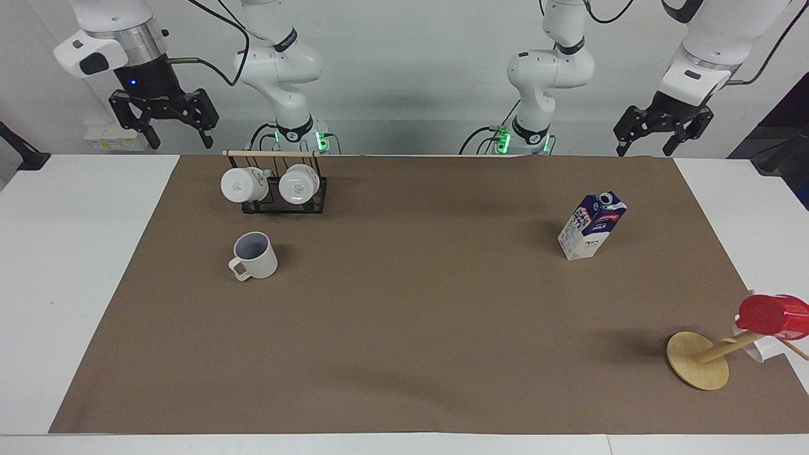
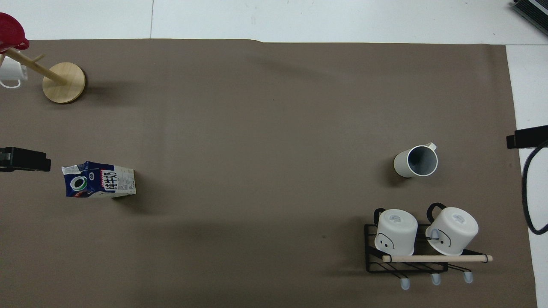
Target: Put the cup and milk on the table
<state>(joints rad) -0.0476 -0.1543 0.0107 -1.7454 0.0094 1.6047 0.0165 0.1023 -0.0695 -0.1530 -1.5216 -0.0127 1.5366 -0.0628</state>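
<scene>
The cup [image 1: 255, 256] [image 2: 417, 161], cream-white with a lavender-grey inside, stands upright on the brown sheet of the table [image 1: 411, 303] [image 2: 274, 128], toward the right arm's end. The milk [image 1: 591, 225] [image 2: 99, 179], a blue and white carton with an open white spout, stands upright toward the left arm's end. My left gripper [image 1: 644, 149] [image 2: 25, 158] hangs open and empty high over the brown sheet, apart from the milk. Raised over the white tabletop beside the sheet, my right gripper [image 1: 180, 142] [image 2: 526, 137] is open and holds nothing.
A black wire rack [image 1: 284, 203] [image 2: 406, 265] with a wooden rod holds two white mugs [image 1: 239, 184], nearer to the robots than the cup. A wooden mug tree [image 1: 697, 360] [image 2: 64, 82] carrying a red cup [image 1: 771, 316] stands at the left arm's end.
</scene>
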